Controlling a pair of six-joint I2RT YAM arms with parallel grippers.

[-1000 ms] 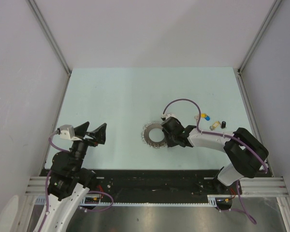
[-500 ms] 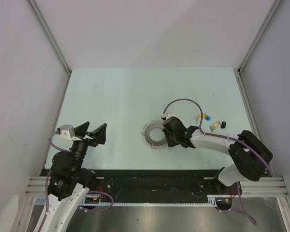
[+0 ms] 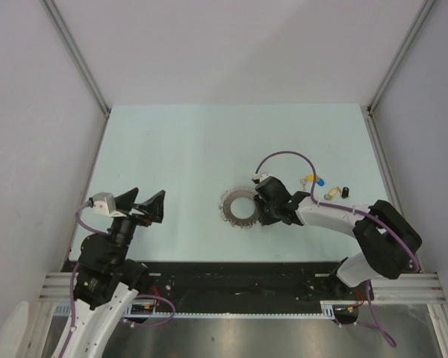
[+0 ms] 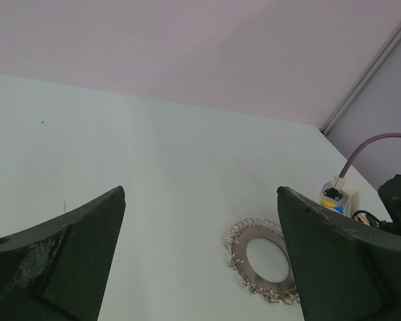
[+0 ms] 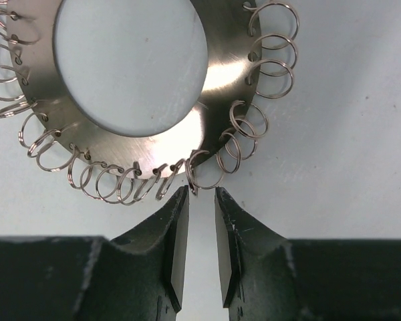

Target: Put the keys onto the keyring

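The keyring [image 3: 227, 204] is a flat silvery disc with a wide hole and many small wire loops round its edge, lying at the table's middle. It also shows in the left wrist view [image 4: 238, 249] and fills the top of the right wrist view [image 5: 217, 110]. My right gripper [image 3: 260, 208] sits at its right edge; its jaws [image 5: 200, 192] stand narrowly apart with nothing between them, one small loop touching the left fingertip [image 5: 179, 200]. The keys lie to its right: a yellow and blue pair [image 3: 313, 180] and a black and brass pair [image 3: 337, 194]. My left gripper [image 3: 150, 205] is wide open and empty [image 4: 200, 197].
The right arm's purple cable [image 3: 284, 156] arcs above the wrist. Metal frame posts [image 3: 369, 112] stand at the table's back corners, and grey walls close in the sides. The table's near edge meets a black rail [image 3: 239, 272].
My right gripper has barely moved. The keyring shifted slightly and has since settled. The left arm has not moved.
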